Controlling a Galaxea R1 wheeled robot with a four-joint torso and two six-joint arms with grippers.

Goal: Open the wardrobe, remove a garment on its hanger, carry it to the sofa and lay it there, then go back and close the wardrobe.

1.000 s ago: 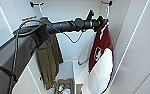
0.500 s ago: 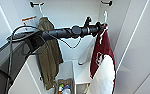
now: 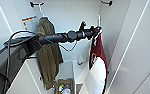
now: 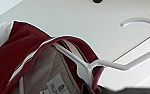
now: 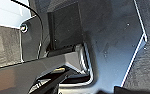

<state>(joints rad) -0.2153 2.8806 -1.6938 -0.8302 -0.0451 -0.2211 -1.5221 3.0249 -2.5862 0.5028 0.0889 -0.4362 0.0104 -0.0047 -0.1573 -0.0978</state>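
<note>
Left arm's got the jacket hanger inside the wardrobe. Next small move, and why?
Probably draw the left end effector straight back out of the wardrobe. The hanger hook looks free in the left wrist view, hooked on nothing, and the maroon jacket hangs from the arm's tip beside the olive coat, so a straight pull should avoid snagging.

Garment (image 3: 98,70) hem cut off below; left claw (image 3: 97,30) fingers indistinct against hanger (image 4: 108,65).
</note>
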